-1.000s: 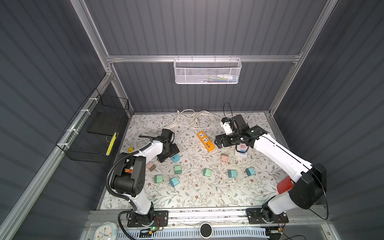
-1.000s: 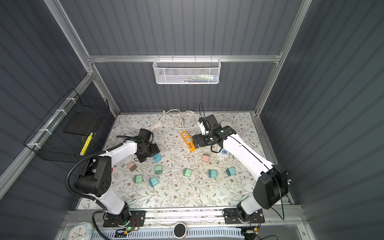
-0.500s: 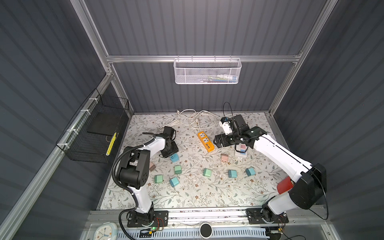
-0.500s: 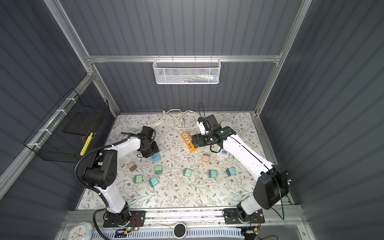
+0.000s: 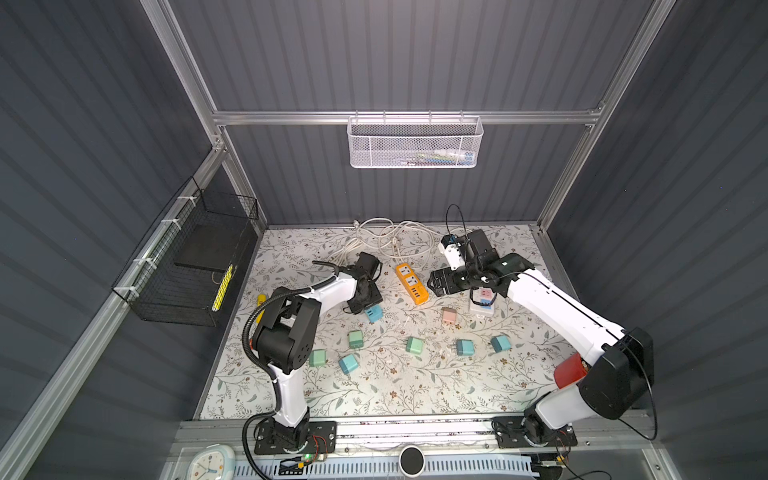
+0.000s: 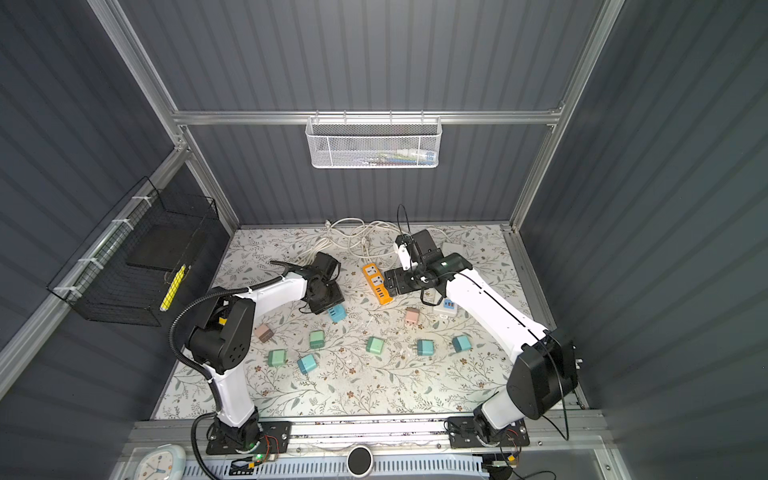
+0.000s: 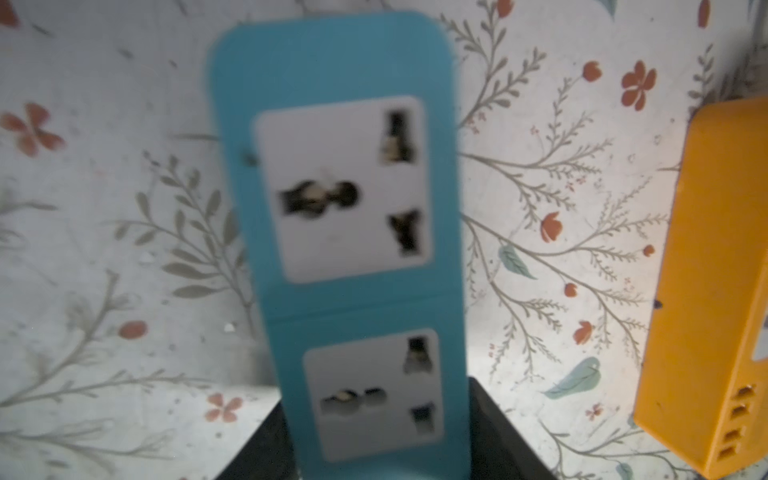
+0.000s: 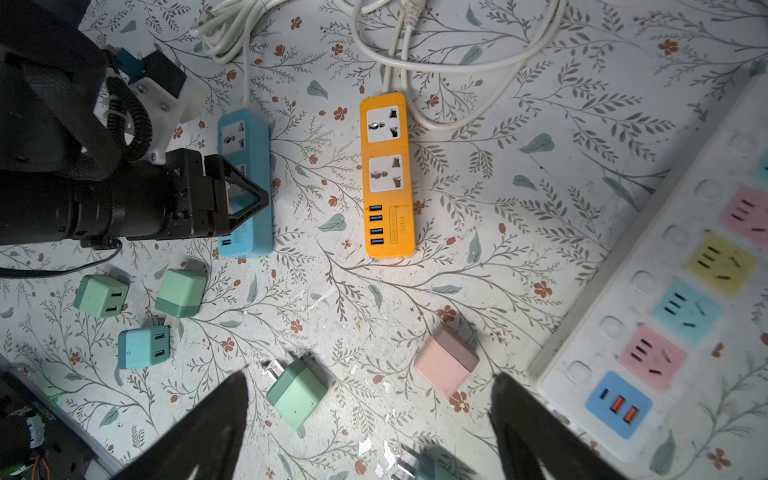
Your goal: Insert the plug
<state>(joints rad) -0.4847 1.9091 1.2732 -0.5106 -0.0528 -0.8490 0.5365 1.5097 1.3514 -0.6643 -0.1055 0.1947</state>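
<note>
Currently: left fingers (image 7: 249,453) flank blue strip (image 7: 340,299), grip cannot be told; right fingers (image 8: 208,424) spread wide, empty, near orange strip (image 8: 388,183); pink plug (image 8: 446,361) loose on bench (image 5: 374,395).

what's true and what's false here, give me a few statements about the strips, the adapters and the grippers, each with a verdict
1. The left gripper has a finger on each side of the blue power strip. True.
2. A plug sits in one of the orange power strip's sockets. False: both sockets are empty.
3. The right gripper is open and holds nothing. True.
4. The pink adapter is plugged into the white power strip. False: it lies loose on the table beside that strip.
5. The orange power strip has four blue USB ports below its sockets. True.
</note>
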